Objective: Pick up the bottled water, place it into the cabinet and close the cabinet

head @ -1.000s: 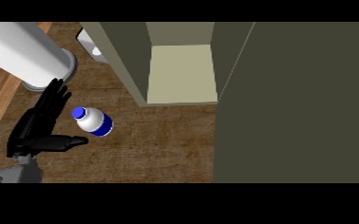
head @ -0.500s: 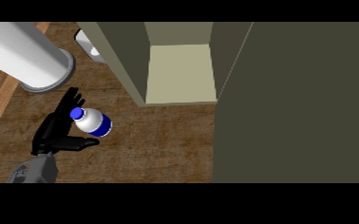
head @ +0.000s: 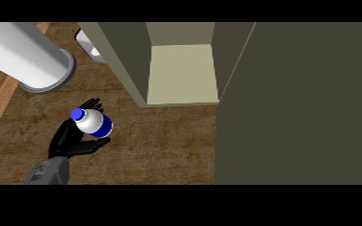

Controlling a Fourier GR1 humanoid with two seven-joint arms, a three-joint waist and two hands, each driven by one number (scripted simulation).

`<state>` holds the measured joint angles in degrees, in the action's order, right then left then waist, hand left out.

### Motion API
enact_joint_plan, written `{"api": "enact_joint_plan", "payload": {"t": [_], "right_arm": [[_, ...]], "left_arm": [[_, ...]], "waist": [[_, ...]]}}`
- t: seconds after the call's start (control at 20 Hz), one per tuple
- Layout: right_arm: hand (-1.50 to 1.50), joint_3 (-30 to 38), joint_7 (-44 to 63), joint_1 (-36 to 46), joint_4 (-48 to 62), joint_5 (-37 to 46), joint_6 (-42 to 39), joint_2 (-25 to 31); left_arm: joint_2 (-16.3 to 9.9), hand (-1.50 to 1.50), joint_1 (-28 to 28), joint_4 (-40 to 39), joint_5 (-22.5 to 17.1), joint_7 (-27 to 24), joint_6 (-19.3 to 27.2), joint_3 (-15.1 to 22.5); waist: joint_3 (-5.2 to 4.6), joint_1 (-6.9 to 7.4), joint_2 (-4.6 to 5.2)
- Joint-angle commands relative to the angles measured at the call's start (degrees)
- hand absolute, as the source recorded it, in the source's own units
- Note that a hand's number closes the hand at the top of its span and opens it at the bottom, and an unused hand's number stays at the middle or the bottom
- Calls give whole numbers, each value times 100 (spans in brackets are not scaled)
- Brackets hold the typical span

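The water bottle [head: 93, 122], white with a blue cap and blue band, stands on the wooden counter [head: 163, 143] at the lower left. My left hand [head: 71, 142] comes in from the lower left edge and cups it. The fingers [head: 90, 105] reach straight up behind the bottle and the thumb [head: 97, 145] lies under its near side, so the hand is open. To the upper right the cabinet stands open, showing a pale shelf floor [head: 182, 74]. Its dark door [head: 290, 105] swings out and fills the right side. My right hand is out of view.
A large white cylinder [head: 32, 55] with a grey end lies at the upper left, close above the hand. A small white object [head: 89, 47] peeks out behind the cabinet's left wall [head: 121, 62]. Bare wood lies between the bottle and the cabinet.
My left hand has moved right along the counter until it surrounds the bottle. The bottle itself has stayed in place.
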<state>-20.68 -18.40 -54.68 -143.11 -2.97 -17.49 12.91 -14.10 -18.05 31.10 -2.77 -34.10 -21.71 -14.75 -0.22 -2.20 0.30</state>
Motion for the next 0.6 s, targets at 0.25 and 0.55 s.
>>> {"api": "enact_joint_plan", "payload": {"t": [0.25, 0.55], "right_arm": [[-150, -163, 398, -98, -912, -24, 118, 124], [-150, -81, 30, -288, -731, 4, 105, 232]], "left_arm": [[-152, 150, -368, -1039, 696, -1335, 387, 255], [316, 150, -514, -1287, 1110, -2274, 1551, 430]], "waist": [[-6, 34, 29], [0, 4, 13]]}}
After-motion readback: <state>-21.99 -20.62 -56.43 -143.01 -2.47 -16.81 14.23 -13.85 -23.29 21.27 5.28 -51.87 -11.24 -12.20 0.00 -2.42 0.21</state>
